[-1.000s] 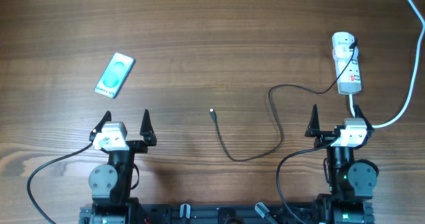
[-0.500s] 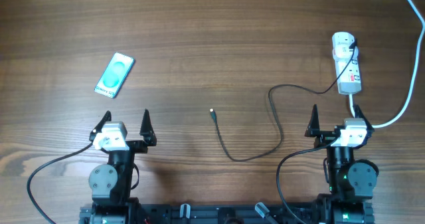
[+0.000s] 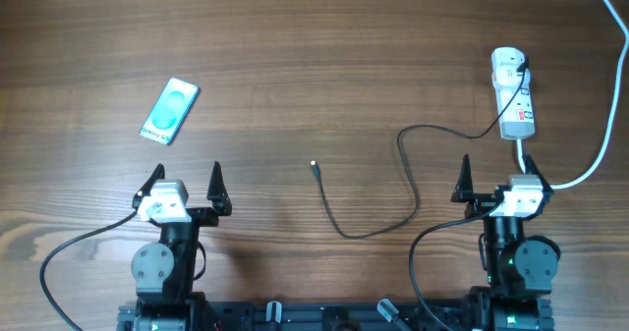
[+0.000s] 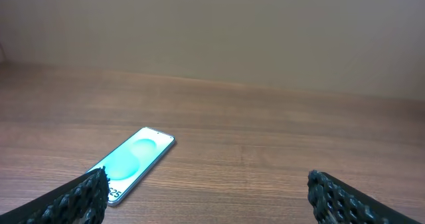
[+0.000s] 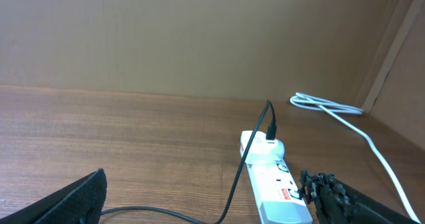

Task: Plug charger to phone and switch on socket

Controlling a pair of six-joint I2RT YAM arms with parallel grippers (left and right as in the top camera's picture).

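Table (image 3: 314,36): wooden, with both arms at its near edge.
Charger (image 3: 405,189): the black cable ran from the socket in a loose loop toward mid-table.
Left gripper (image 3: 187,171): jaws spread wide and empty, with the phone just ahead.
Right gripper (image 3: 494,167): equally wide and empty, just short of the socket.
Socket (image 3: 513,95): far right, plug seated.
Phone (image 3: 170,111): far left, flat, screen up.
Connector (image 3: 314,167): lay free, well apart from the phone.
Step in hand: probably fetching the connector; it was best pinched close behind the tip to keep it aimed, with the phone braced.
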